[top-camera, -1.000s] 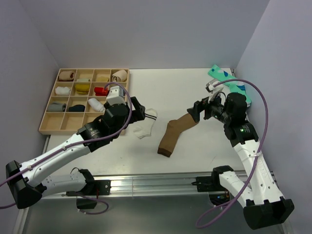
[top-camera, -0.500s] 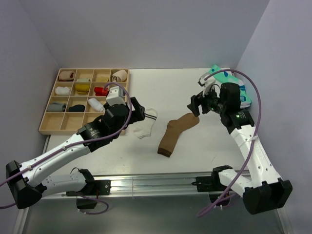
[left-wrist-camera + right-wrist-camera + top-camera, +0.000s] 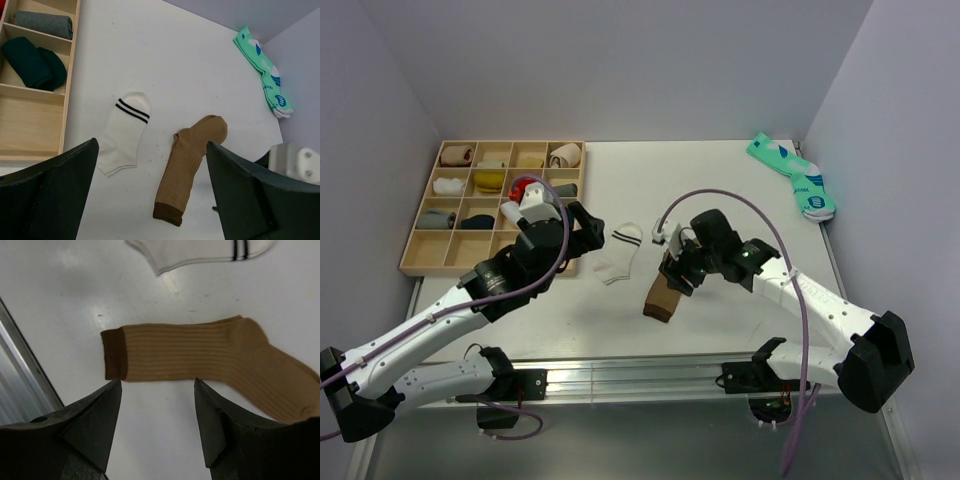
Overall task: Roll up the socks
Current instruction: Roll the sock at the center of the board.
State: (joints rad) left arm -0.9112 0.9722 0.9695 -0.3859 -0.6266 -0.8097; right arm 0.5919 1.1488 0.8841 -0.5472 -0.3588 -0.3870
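**White desk (image 3: 720, 180) in a grey-walled enclosure: socks and claws listed**

Surface: the white desk is enclosed by plain pale grey walls (image 3: 620, 60) at the far side and both flanks. An aluminium rail (image 3: 640, 372) is fixed along its near edge.

Item 1, tan-brown sock (image 3: 189, 162). Long, ribbed, unrolled. It is laid flat near the middle of the desk, the dark brown cuff turned toward the near edge and the foot bent toward the far right.

Item 2, white sock (image 3: 124, 131). Short, unrolled, with two dark stripes near the toe. It is laid flat just left of the tan-brown sock, the two apart, with the striped toe turned to the far side.

Item 3, teal pair (image 3: 794, 176). White and blue marks are seen. It is laid at the far right corner of the desk, by the right wall, well apart from the other socks.

Item 4, wooden tray (image 3: 412, 262). Divided into compartments and set at the far left of the desk. Rolled socks (image 3: 34, 67) in grey, dark green, red, yellow, white and tan are kept in several compartments.

Item 5, left claw (image 3: 152, 145). The jaws are spread wide and nothing is held. It is poised above the desk, just left of the white sock.

Item 6, right claw (image 3: 157, 384). The jaws are partly open and nothing is held. It is poised over the leg of the tan-brown sock, close to the dark cuff.
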